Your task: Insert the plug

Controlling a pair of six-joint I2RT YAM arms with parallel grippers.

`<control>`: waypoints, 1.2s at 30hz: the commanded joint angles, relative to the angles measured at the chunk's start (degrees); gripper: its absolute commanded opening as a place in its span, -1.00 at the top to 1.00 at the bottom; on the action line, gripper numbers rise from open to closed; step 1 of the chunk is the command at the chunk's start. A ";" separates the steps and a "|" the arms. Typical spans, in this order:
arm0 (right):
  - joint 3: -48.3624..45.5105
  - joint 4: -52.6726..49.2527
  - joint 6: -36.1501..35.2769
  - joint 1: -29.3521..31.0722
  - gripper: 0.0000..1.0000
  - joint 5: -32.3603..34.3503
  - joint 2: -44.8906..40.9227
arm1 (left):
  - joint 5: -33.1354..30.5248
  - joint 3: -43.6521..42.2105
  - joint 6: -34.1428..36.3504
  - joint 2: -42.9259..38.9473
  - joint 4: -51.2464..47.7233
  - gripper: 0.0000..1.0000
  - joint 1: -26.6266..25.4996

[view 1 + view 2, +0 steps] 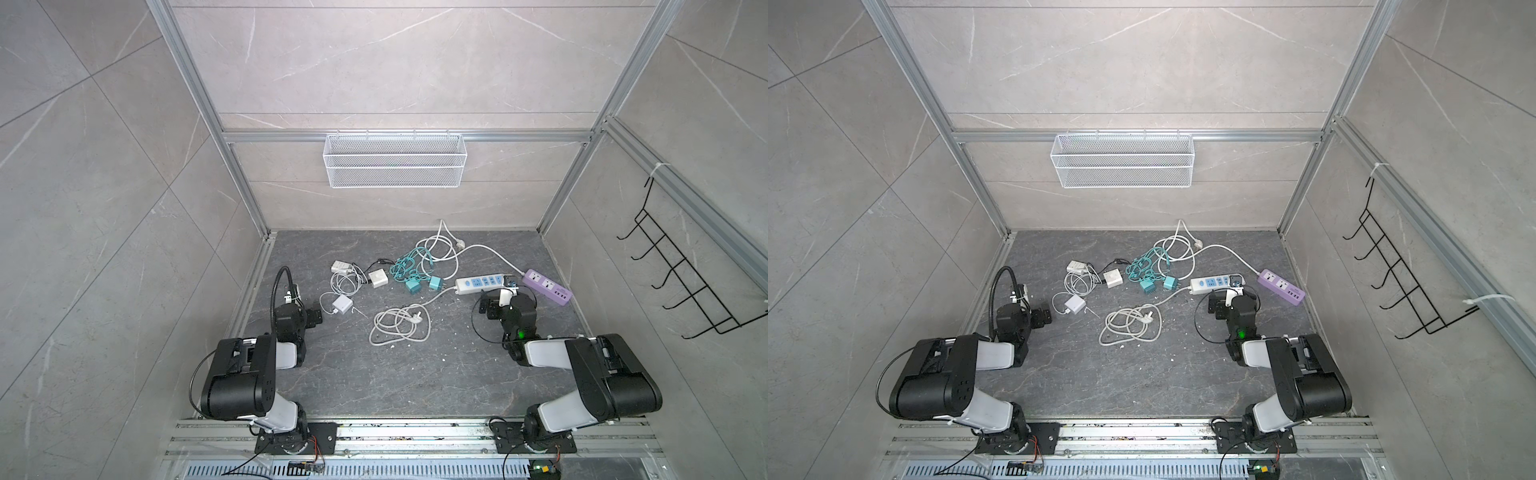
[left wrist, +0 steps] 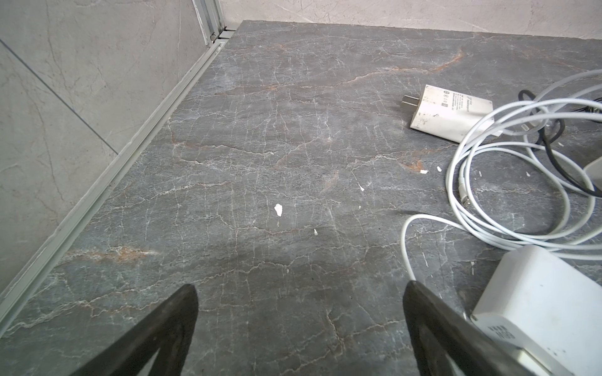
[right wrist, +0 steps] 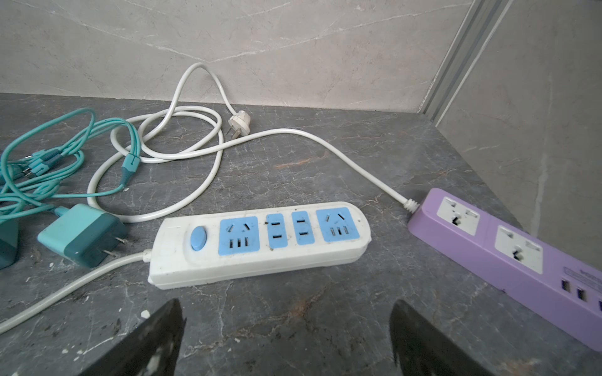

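A white power strip (image 3: pixel 260 242) with blue sockets lies on the dark stone table, all of its sockets empty. A purple power strip (image 3: pixel 508 250) lies to its right in both top views. A teal charger plug (image 3: pixel 83 239) lies at the white strip's cord end, its two prongs pointing at it. The purple strip's white plug (image 3: pixel 239 122) rests near the back wall. My right gripper (image 3: pixel 286 306) hovers open just in front of the white strip, holding nothing. My left gripper (image 2: pixel 299 289) is open over bare table, with a white charger (image 2: pixel 550 302) just beyond one finger's outer side.
A second teal charger (image 1: pixel 412 287) and tangled teal cables (image 1: pixel 405 266) lie mid-table. Two more white chargers (image 1: pixel 340 266) (image 1: pixel 378 278) and thin white cables lie at the back left. The white strip's coiled cord with its plug (image 1: pixel 415 318) lies centre. A wire basket (image 1: pixel 395 160) hangs on the back wall.
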 commanded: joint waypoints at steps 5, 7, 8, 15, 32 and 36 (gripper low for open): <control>-0.63 -0.05 1.19 0.00 -0.98 0.85 0.01 | 0.58 1.78 -0.64 -1.37 0.84 -1.00 -0.17; 0.15 -1.74 1.53 0.05 -0.98 2.08 -0.65 | 0.67 2.33 -0.32 -1.91 -0.42 -1.00 -0.36; 0.85 -3.34 1.69 0.07 -0.98 3.22 -1.63 | 0.42 2.90 -0.10 -2.11 -1.91 -1.00 -0.45; 7.85 -21.31 3.82 0.16 -0.98 8.15 -7.41 | -3.10 12.95 -3.44 -5.46 -24.03 -1.00 -0.79; 46.13 -78.95 32.28 -0.92 -0.99 21.77 3.63 | 5.58 29.72 -15.58 -10.99 -50.11 -1.00 -2.33; 54.25 -87.76 39.19 -3.95 -0.95 20.73 11.73 | 6.79 31.48 -17.44 -9.42 -52.15 -1.00 -3.28</control>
